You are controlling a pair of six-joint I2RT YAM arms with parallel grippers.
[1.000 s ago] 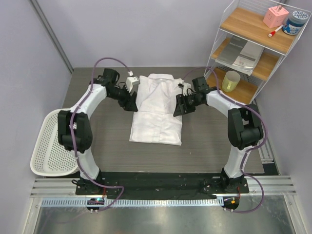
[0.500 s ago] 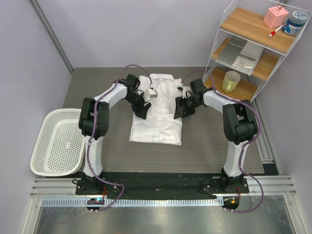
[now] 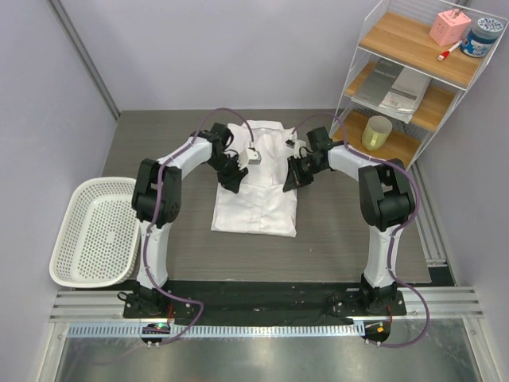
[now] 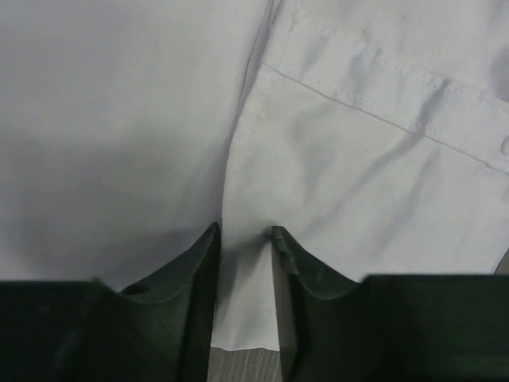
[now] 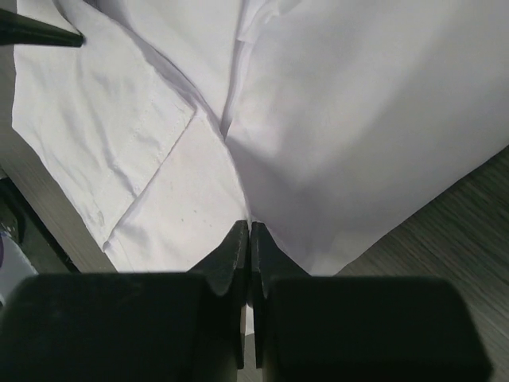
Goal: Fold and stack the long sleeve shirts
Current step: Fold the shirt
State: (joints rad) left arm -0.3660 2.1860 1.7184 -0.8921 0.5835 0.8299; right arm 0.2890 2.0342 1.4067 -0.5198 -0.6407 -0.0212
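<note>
A plain white long sleeve shirt (image 3: 256, 203) of thin cloth lies folded into an upright rectangle on the dark grey wood-grain desk (image 3: 175, 231). It sits midway between the left and right edges and nearer the far edge than the near one, collar toward the far edge. Its lower hem lies flat and square to the near edge.

The left gripper (image 3: 230, 180) is down on the shirt's left side, about halfway along the fold. In its wrist view the left gripper (image 4: 242, 232) stands at a narrow gap with a strip of the white cloth (image 4: 119, 119) running up between the two dark fingers (image 4: 205, 247); the cloth puckers at the inner tip of one finger, but it is not yet pinched. A stitched band crosses the cloth above. A sliver of desk shows below the cloth's edge.

The right gripper (image 3: 289, 182) meets the shirt's right side, level with the left one. Seen from its wrist, the right gripper (image 5: 249, 227) is closed almost finger to finger on a thin edge of the cloth (image 5: 358, 119), where two layers overlap; bare desk (image 5: 445, 239) shows to one side.

A white perforated plastic basket (image 3: 67, 207) hangs over the desk's left edge, well apart from the shirt. At the far right corner stands a white wire shelf unit with wooden boards (image 3: 398, 36), holding a pale yellow cup (image 3: 376, 132) on its lowest board
</note>
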